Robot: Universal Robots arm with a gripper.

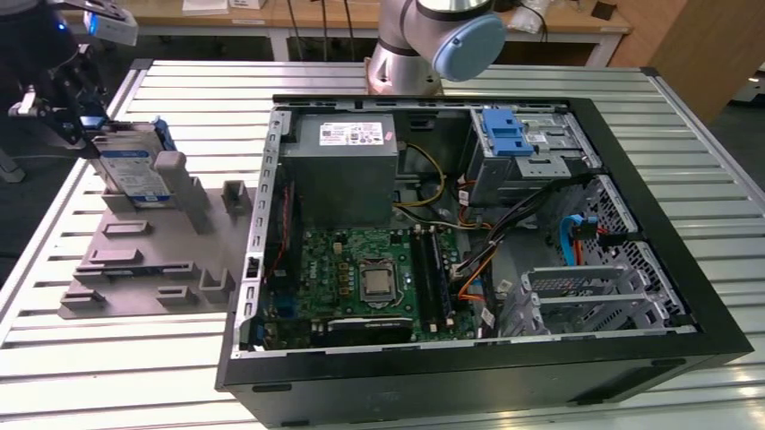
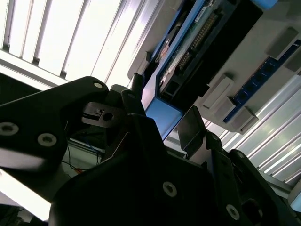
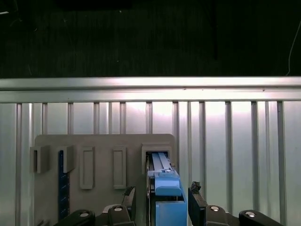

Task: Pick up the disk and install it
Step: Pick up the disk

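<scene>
disk point(image 1: 129, 166) upright in grey holder point(image 1: 132, 269), exterior view's 10 o'clock on table point(image 1: 120, 367) | end effector point(image 3: 162, 193) open, straddling its blue rails | grasp judgement: centre first, close evenly, keep it upright

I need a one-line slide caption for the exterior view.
Gripper at the upright disk in its grey holder, beside the open computer case.

The tool point(image 2: 164, 102) is seen from behind its black body. Its fingers point(image 2: 192, 126) are spread to either side of the blue end of the disk point(image 2: 188, 52), and a dark gap is left at one side. The disk's circuit-board face and pin connector are turned towards the camera. A grey holder point(image 2: 218, 96) with raised blocks is seen alongside it, set on the ribbed metal tabletop point(image 2: 70, 37).
</scene>
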